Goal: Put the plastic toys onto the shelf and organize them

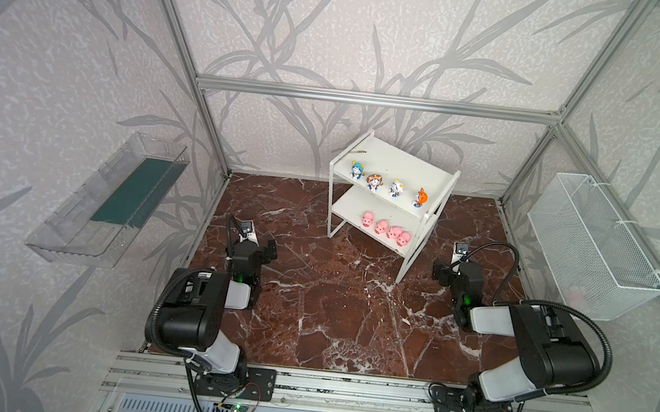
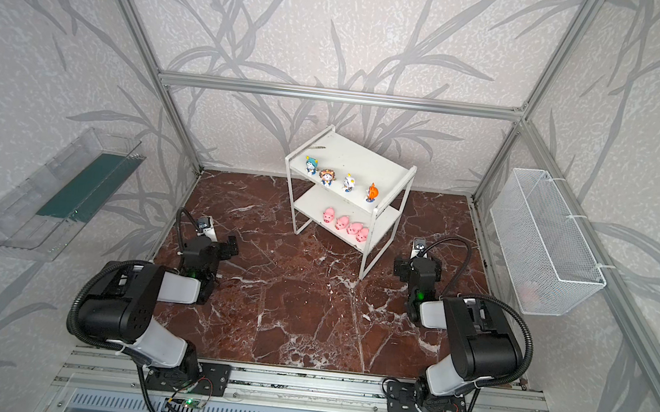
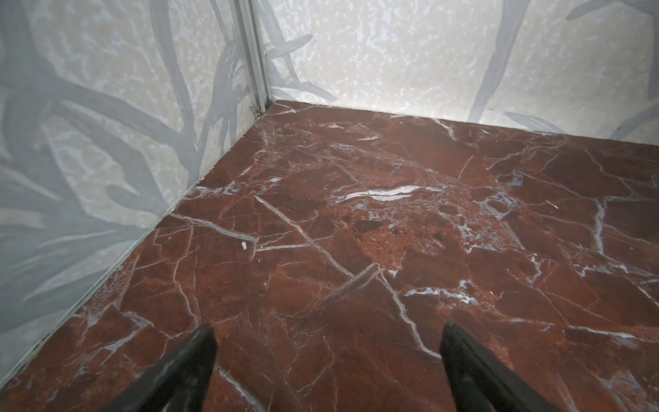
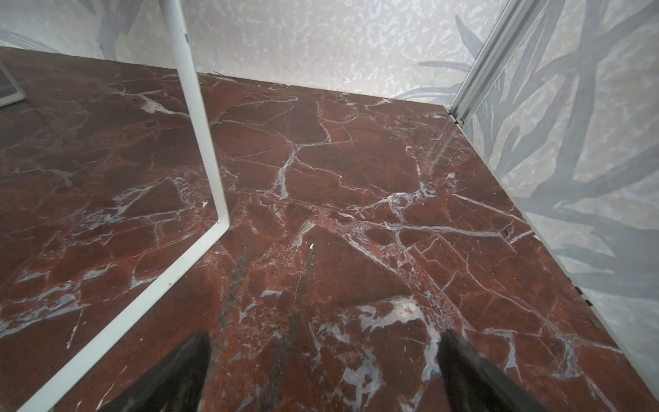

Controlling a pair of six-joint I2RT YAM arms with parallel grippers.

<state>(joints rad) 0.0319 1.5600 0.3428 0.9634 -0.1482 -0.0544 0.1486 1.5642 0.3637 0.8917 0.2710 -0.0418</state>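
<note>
The white two-tier shelf (image 1: 402, 160) (image 2: 360, 156) stands at the back of the marble floor. In both top views several blue-white figurines stand in a row on its upper board, from the teal-headed one (image 1: 357, 170) to the orange one (image 1: 420, 198). Several pink pigs (image 1: 386, 229) (image 2: 345, 223) line the lower board. My left gripper (image 1: 269, 248) (image 3: 328, 331) hovers open over bare floor, left of the shelf. On the shelf's right, my right gripper (image 1: 440, 271) (image 4: 324, 339) is open and empty, close to a white shelf leg (image 4: 199, 142).
A clear plastic tray (image 1: 107, 200) hangs on the left wall. On the right wall is a white wire mesh basket (image 1: 595, 247). Aluminium frame posts stand at the back corners. The red-brown marble floor (image 1: 330, 307) stretches between the two arms.
</note>
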